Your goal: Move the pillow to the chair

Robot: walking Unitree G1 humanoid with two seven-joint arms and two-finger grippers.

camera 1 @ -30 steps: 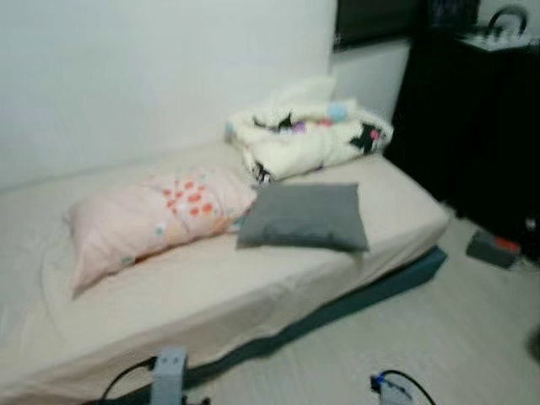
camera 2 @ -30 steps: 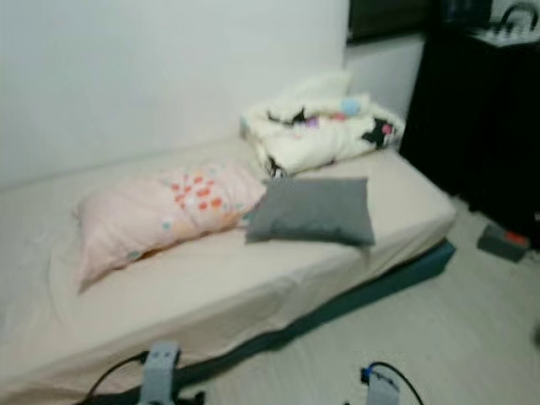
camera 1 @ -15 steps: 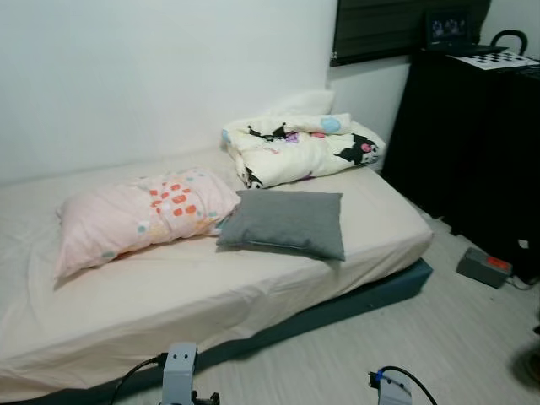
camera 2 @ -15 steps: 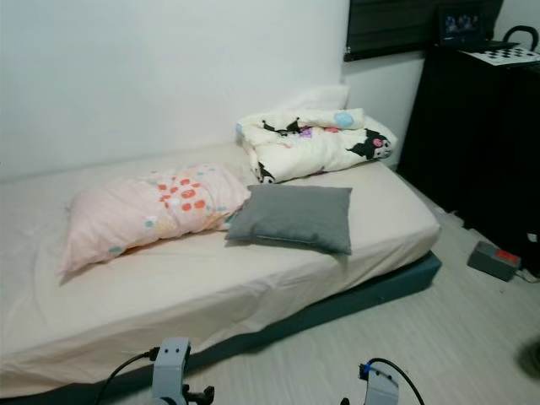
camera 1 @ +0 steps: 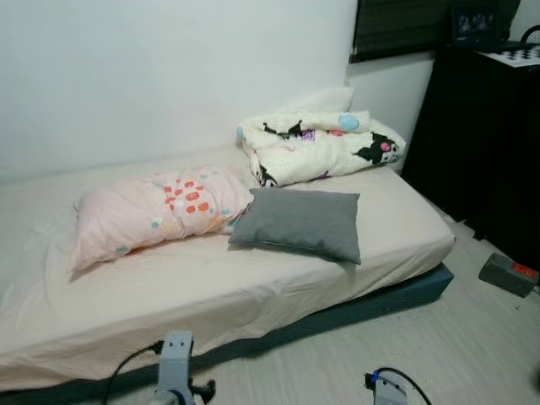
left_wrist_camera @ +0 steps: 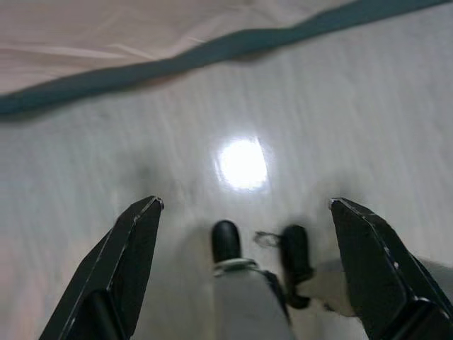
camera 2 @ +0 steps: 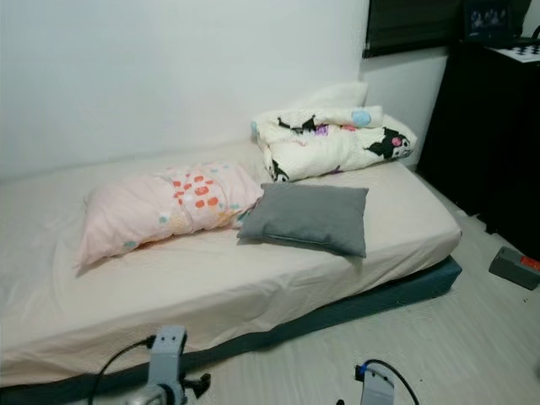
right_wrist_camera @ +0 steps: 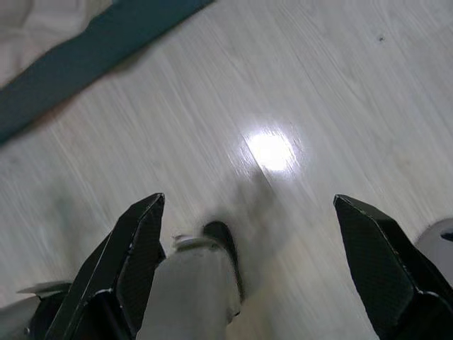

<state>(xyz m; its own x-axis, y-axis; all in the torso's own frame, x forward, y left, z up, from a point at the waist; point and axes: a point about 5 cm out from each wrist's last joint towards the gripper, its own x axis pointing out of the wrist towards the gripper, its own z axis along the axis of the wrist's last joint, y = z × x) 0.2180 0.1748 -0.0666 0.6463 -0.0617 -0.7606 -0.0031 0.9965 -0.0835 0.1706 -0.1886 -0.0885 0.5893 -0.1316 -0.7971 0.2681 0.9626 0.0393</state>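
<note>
A grey pillow (camera 1: 298,223) lies flat on the low bed (camera 1: 211,295), near its front edge. Beside it on the left rests a pink pillow (camera 1: 152,215) with coloured dots. Both arms hang low in front of the bed, their wrists (camera 1: 175,364) at the bottom of the head view. My left gripper (left_wrist_camera: 244,205) is open over the pale floor, nothing between its fingers. The right gripper (right_wrist_camera: 248,202) is open too, above the floor by the bed's dark base.
A folded cream blanket (camera 1: 319,145) with cartoon prints sits at the head of the bed. A tall black cabinet (camera 1: 489,126) stands on the right, with a small grey box (camera 1: 509,274) on the floor before it. Light wood floor lies between me and the bed.
The whole view has shifted, so the camera has moved; the blur of a second ago is gone. Pillows and blanket lie as before.
</note>
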